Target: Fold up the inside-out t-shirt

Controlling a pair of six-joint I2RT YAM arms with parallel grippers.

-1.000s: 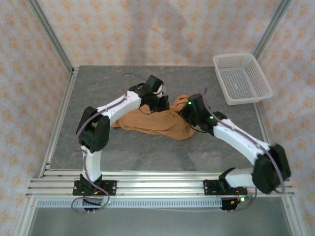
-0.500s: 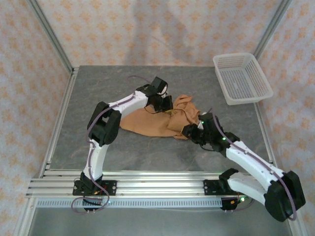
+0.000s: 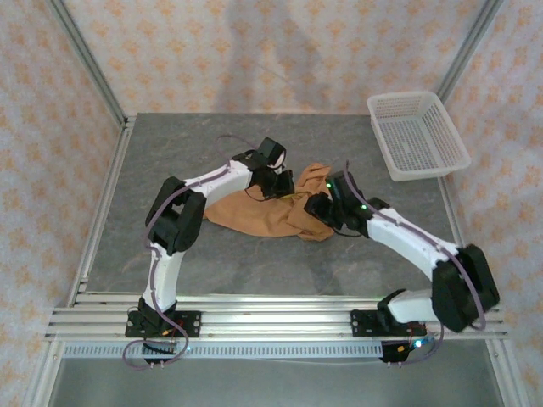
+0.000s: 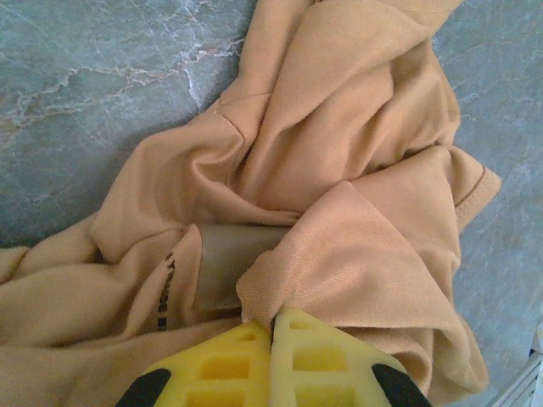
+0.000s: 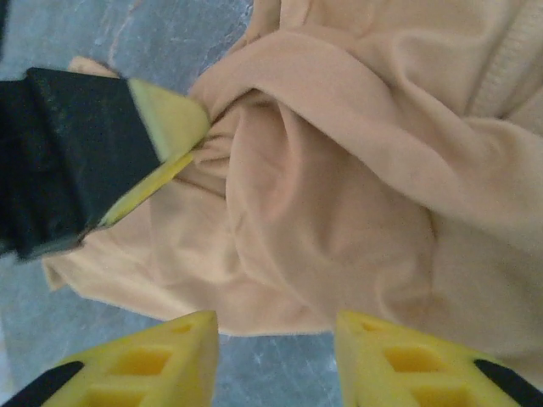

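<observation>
while left end effector [image 4: 271, 326] pinches t-shirt [image 4: 339, 170], right end effector [image 5: 276, 329] gapes.

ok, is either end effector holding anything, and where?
Left end effector pinches a bunched fold of the t-shirt; right end effector is open, holding nothing.

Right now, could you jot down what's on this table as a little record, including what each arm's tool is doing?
garment: t-shirt, tan, crumpled in a heap, not yet folded
surface: grey marbled table
left tool: shut, pinching a fold of the t-shirt
right tool: open, jaws apart at the cloth's edge, holding nothing
basket: white, at the far right corner, apart from the t-shirt, looks empty
</observation>
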